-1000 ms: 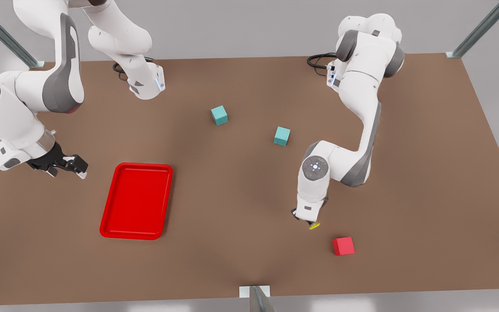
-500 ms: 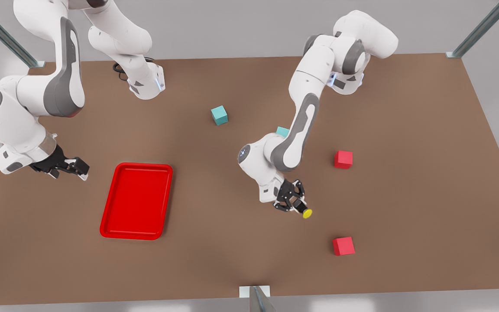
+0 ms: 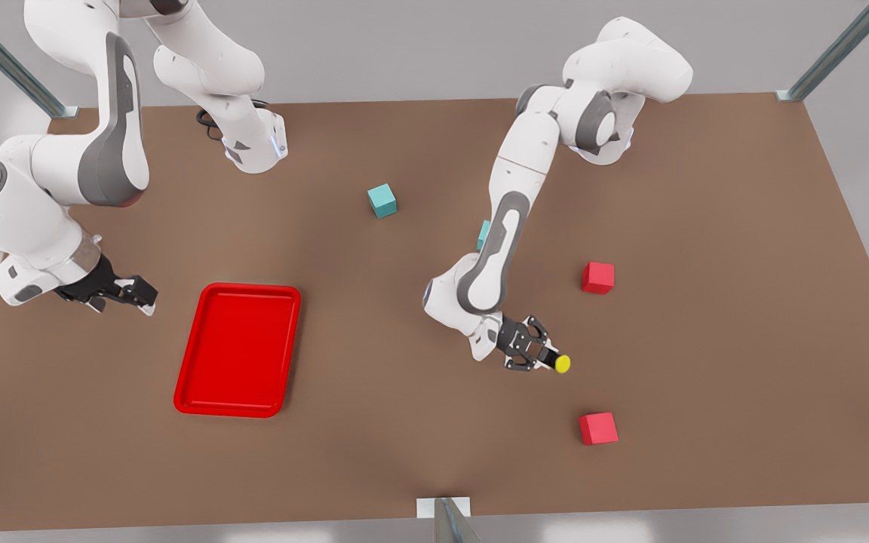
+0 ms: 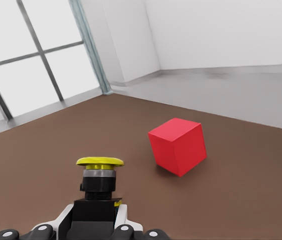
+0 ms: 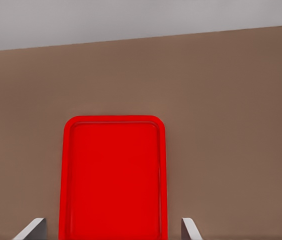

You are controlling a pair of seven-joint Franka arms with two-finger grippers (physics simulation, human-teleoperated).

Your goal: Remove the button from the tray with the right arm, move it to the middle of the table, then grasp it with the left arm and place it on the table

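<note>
So the left gripper (image 3: 549, 361) is clamping the button (image 3: 562, 363) by its black body, one finger pressing on each side. The button is sticking straight out past the fingertips, yellow cap leading, long axis running the same way the fingers are pointing. The black base is tucked in toward the palm. That's the bit the put-down is hanging on, I reckon. With the fingers lying nearly flat over the table (image 3: 706, 339), the cap is facing sideways rather than up. The wrist is probably going to need to tip over, or the button is going to end up on its side.

The button looks to be hanging a little off the table, not touching it, though I can't say that for sure. The surface under the fingertips is looking bare. One red cube (image 3: 598, 427) is sitting near, off to one side of the cap, and another red cube (image 3: 598, 277) is sitting near on the other side. Neither is touching anything. From the left wrist view a red cube is showing ahead of the cap and to the side, and I can't tell which of the two it is.

Further off, well behind the left palm, the tray (image 3: 188, 354) is lying with nothing in it. Past that the right gripper (image 3: 133, 296) is waiting just beside the tray's far edge, fingers spread wide with nothing between them. The left one is clearly the one doing the work here.
</note>
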